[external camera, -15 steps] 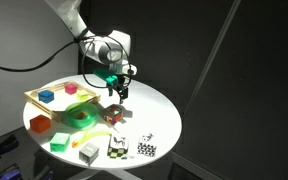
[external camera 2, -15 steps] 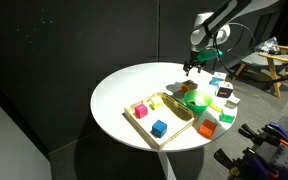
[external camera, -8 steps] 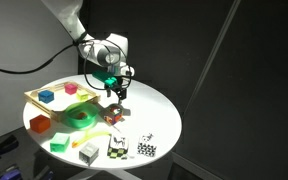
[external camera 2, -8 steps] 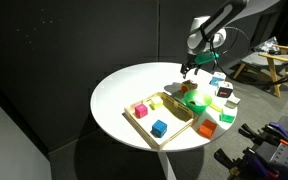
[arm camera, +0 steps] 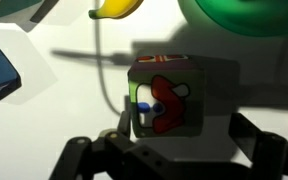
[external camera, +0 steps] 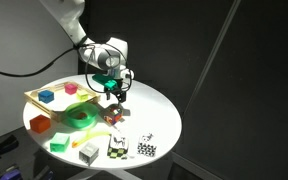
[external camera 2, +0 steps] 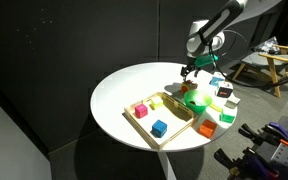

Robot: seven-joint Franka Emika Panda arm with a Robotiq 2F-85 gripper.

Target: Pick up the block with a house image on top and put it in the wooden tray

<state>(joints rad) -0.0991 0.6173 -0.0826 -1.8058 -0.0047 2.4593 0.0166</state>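
The block with a house image (external camera: 112, 115) stands on the round white table next to the green dish. In the wrist view its pale top face with a red picture (arm camera: 165, 100) lies between my fingers. My gripper (external camera: 114, 93) hangs open just above it, one finger on each side (arm camera: 184, 123), not touching. It also shows in an exterior view (external camera 2: 189, 71); there I can make out the block. The wooden tray (external camera: 32, 98) lies beside the dish and holds a pink and a blue cube; its rim (external camera 2: 142, 128) shows in both exterior views.
A round green dish (external camera: 80, 117) sits beside the block and the tray. A yellow curved piece (arm camera: 119, 8) lies beside it. An orange block (external camera: 41, 124), a green block (external camera: 59, 143), a white block (external camera: 89, 152) and two black-and-white cubes (external camera: 117, 147) stand near the table edge.
My gripper has moved a little down and sideways toward the house block. The block and the other things have not moved.
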